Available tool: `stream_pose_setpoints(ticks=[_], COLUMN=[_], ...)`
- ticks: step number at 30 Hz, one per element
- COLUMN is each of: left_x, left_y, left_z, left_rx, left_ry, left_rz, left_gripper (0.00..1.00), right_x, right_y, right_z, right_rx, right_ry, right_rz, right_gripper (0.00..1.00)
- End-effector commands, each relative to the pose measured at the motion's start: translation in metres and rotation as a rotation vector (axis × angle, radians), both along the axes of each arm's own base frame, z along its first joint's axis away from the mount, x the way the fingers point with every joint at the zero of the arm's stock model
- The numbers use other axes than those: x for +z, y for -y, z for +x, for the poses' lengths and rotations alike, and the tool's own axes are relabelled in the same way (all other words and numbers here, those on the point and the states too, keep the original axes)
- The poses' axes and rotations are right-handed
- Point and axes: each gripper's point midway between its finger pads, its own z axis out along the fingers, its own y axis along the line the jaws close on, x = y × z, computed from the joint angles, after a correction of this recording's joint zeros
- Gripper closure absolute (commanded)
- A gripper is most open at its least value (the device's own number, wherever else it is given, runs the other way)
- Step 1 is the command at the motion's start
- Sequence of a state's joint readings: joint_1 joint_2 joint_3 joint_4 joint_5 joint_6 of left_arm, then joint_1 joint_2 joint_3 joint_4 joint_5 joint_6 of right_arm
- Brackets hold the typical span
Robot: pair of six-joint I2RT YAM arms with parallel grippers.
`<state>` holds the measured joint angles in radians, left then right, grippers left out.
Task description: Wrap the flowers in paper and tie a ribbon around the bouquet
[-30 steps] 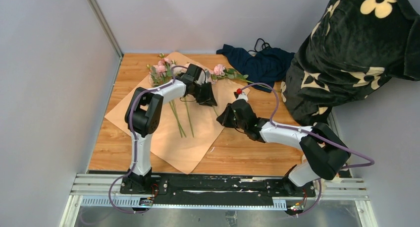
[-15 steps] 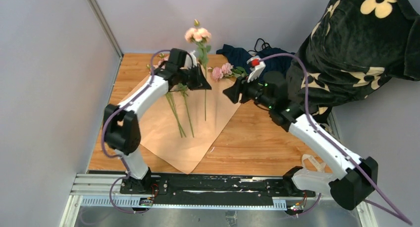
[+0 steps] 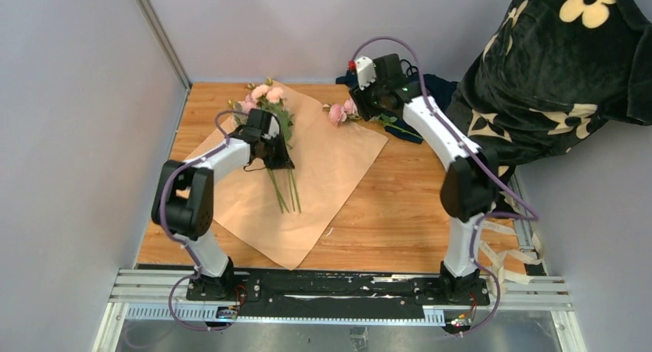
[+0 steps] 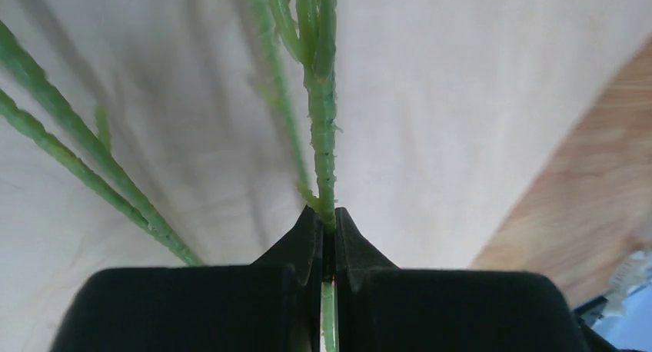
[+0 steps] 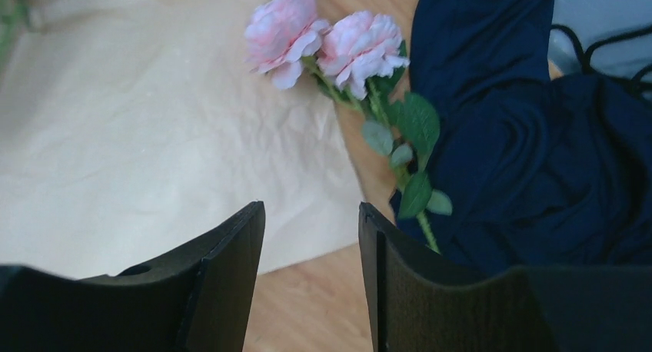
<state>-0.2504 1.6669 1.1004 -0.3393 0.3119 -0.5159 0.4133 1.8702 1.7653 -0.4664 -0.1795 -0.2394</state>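
Note:
The paper [image 3: 323, 175] lies tan face up on the table. Pink flowers [image 3: 265, 97] rest at its far left corner, their stems [image 3: 286, 190] running toward me. My left gripper [image 3: 278, 157] is shut on one thin green stem [image 4: 326, 129], with the stem pinched between the jaws of the left gripper [image 4: 327, 215]. Two other stems [image 4: 77, 167] lie to its left. Another flower sprig with two pink blooms [image 5: 323, 44] lies at the paper's far right edge. My right gripper [image 5: 311, 210] hangs part open well above the sprig [image 5: 421, 223], holding nothing.
A dark navy cloth [image 3: 407, 98] is bunched at the back, under the sprig's stem. Black fabric with cream flower prints [image 3: 553, 75] fills the right rear. Pale cream strips, possibly the ribbon [image 3: 503, 248], lie mostly on the table's front right corner. Grey walls close the left and back.
My left gripper shut on a flower, raised it, then brought it down beside the stems at the left. My right gripper opened and swung from the paper's middle to the sprig at the back.

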Motion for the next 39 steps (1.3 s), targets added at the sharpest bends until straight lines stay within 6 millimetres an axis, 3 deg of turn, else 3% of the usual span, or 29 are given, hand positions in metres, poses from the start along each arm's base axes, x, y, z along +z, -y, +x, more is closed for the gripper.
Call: stream_pose_setpoints(ticks=[1, 2, 4, 6, 8, 16, 20, 21, 24, 26, 29, 31, 33, 35, 37, 39], left_x=[-0.043, -0.047, -0.047, -0.035, -0.019, 0.062, 0.092, 0.096, 0.091, 0.081, 0.060, 0.048, 0.036, 0.024, 0.013, 0.007], left_y=[-0.015, -0.016, -0.017, -0.022, -0.025, -0.031, -0.047, -0.055, -0.083, -0.115, -0.169, -0.206, -0.225, -0.233, -0.234, -0.235], left_z=[-0.004, -0.007, -0.012, -0.011, -0.011, -0.010, 0.000, 0.003, 0.011, 0.018, 0.029, 0.033, 0.036, 0.038, 0.039, 0.040], left_rx=[0.049, 0.052, 0.060, 0.073, 0.062, -0.011, -0.029, -0.030, -0.038, 0.008, 0.083, 0.076, 0.047, 0.019, -0.013, -0.030], left_ry=[-0.103, -0.119, -0.121, -0.090, -0.071, 0.046, 0.172, 0.190, 0.200, 0.181, 0.152, 0.131, 0.102, 0.073, 0.045, 0.024], left_rz=[0.100, 0.105, 0.103, 0.121, 0.139, 0.178, 0.237, 0.257, 0.336, 0.400, 0.531, 0.667, 0.786, 0.839, 0.850, 0.855], left_gripper=[1.00, 0.97, 0.64, 0.29, 0.04, 0.00, 0.00, 0.00, 0.00, 0.00, 0.00, 0.00, 0.00, 0.00, 0.00, 0.00], right_x=[-0.032, -0.038, -0.054, -0.071, -0.087, -0.147, -0.169, -0.173, -0.171, -0.159, -0.113, -0.062, -0.019, 0.041, 0.079, 0.099], right_y=[0.027, 0.029, 0.032, 0.035, 0.036, 0.045, 0.057, 0.056, 0.064, 0.064, 0.074, 0.079, 0.084, 0.081, 0.060, 0.015], right_z=[0.035, 0.044, 0.057, 0.068, 0.075, 0.100, 0.117, 0.120, 0.126, 0.127, 0.130, 0.128, 0.119, 0.097, 0.068, 0.032], right_rx=[0.071, 0.079, 0.106, 0.121, 0.134, 0.135, 0.089, 0.090, 0.048, 0.032, -0.047, -0.111, -0.192, -0.274, -0.283, -0.179], right_ry=[-0.053, -0.061, -0.079, -0.087, -0.091, -0.125, -0.105, -0.099, -0.074, -0.051, 0.046, 0.124, 0.179, 0.240, 0.241, 0.159], right_rz=[-0.285, -0.302, -0.333, -0.361, -0.368, -0.424, -0.478, -0.480, -0.512, -0.513, -0.553, -0.571, -0.575, -0.481, -0.255, 0.084], right_gripper=[0.46, 0.45, 0.44, 0.42, 0.41, 0.41, 0.47, 0.53, 0.85, 0.99, 1.00, 1.00, 1.00, 1.00, 1.00, 1.00])
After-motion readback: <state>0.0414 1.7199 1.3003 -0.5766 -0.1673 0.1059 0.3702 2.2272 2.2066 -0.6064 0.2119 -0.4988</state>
